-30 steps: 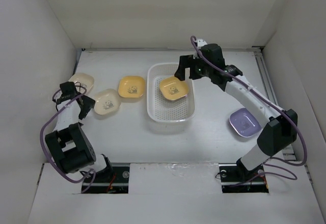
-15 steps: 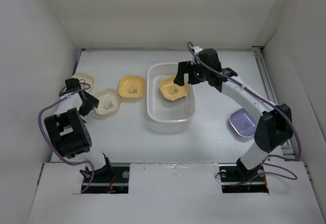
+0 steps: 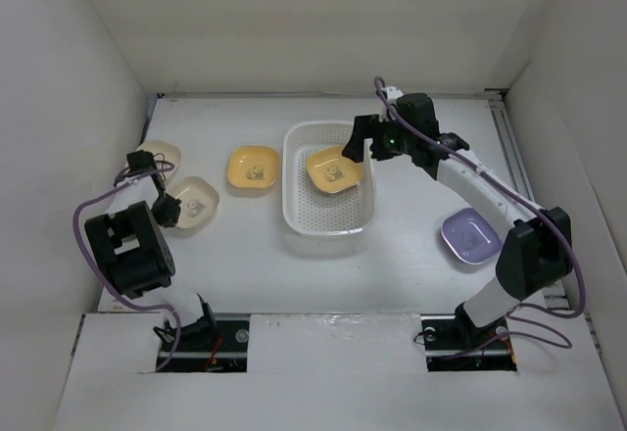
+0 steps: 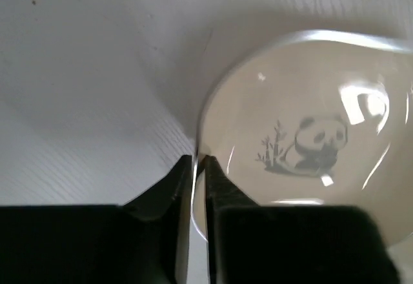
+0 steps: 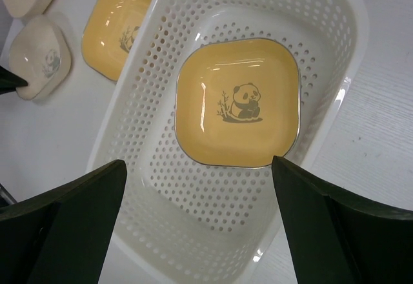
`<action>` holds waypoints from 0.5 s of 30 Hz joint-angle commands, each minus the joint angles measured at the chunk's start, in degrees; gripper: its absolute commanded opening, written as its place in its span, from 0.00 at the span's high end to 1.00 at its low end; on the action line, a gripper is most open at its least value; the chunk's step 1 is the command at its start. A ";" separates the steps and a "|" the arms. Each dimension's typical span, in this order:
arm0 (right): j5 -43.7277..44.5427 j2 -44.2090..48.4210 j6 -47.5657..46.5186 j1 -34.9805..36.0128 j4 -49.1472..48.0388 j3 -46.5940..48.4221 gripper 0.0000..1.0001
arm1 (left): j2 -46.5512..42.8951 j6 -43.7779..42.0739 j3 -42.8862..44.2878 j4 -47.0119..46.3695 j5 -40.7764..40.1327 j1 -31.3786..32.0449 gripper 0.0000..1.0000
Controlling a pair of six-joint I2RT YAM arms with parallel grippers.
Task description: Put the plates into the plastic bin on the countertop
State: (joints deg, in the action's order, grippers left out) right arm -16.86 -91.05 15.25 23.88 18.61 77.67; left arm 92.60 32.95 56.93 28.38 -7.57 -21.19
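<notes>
Top: bin (image 3: 328, 226) w/ yellow plate (image 3: 334, 169) inside; 2nd yellow plate (image 3: 253, 168) at bin's 9 o'clock, lavender plate (image 3: 470, 235) at its 4.
L wrist: L gripper (image 4: 199, 161) pinches cream plate (image 4: 303, 122) rim, unclear from top.
R wrist: R gripper (image 5: 198, 162) spread wide over bin; panda print (image 5: 242, 102) clear here.

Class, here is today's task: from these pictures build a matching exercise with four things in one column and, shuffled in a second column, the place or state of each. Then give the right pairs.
Column one:
1. lavender rounded-square plastic plate
2. left gripper
3. right gripper
4. white perforated plastic bin

Column two:
A. holds one yellow rounded-square plastic plate
B. open, above the bin
C. shut on the rim of a cream rounded-square plastic plate
D. lies on the white countertop, right of the bin

Pairs: 1-D, 2-C, 3-B, 4-A
</notes>
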 commanded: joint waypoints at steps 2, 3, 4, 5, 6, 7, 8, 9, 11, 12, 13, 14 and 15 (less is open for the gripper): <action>-1.51 3.07 -0.13 -0.76 -4.02 -0.32 0.00 | -1.36 0.36 1.78 2.64 -2.71 -0.17 1.00; -1.51 3.07 -0.13 -1.29 -4.02 -0.32 0.00 | -4.50 0.88 0.48 2.64 -2.71 -0.17 1.00; -1.51 3.68 -0.13 -1.29 -4.02 -0.85 0.00 | -6.62 0.89 0.47 3.69 -2.71 -0.17 1.00; -1.51 4.20 -0.13 -1.90 -3.50 -0.85 0.00 | -9.08 1.67 0.47 3.70 -3.41 -0.17 1.00; -1.51 4.21 -0.13 -1.91 -3.49 -0.85 0.00 | -14.76 1.68 -0.23 4.22 -3.41 -0.17 1.00; -1.51 4.82 0.48 -1.91 -3.49 -0.85 0.00 | -17.86 1.68 -0.24 4.23 -3.41 -0.17 1.00; -1.51 5.43 0.49 -2.69 -3.49 -0.85 0.00 | -21.02 1.68 -0.24 3.70 -0.72 -0.17 1.00; -1.51 5.44 1.01 -2.70 -3.49 -1.37 0.00 | -24.01 0.90 -0.85 2.74 0.88 -0.17 1.00; -0.98 5.97 1.72 -3.22 -4.02 -1.38 0.00 | -30.62 0.19 0.02 1.33 2.47 2.19 1.00; -0.37 6.58 2.33 -3.92 -4.02 -1.38 0.00 | -31.68 0.19 0.81 1.33 4.13 3.51 1.00; 0.16 6.58 2.33 -3.93 -4.02 -1.38 0.00 | -31.69 0.19 2.73 1.33 4.93 6.57 1.00; 0.16 7.19 2.85 -3.93 -4.02 -1.38 0.00 | -31.69 0.19 3.71 0.46 6.15 8.17 1.00; 1.38 7.89 3.38 -4.80 -4.02 -1.38 0.00 | -30.91 -0.51 4.50 -0.16 8.34 9.92 1.00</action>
State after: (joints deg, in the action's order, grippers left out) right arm -17.06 -86.15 16.97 20.23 17.89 76.16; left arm 60.25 33.50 58.72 30.35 -5.37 -15.51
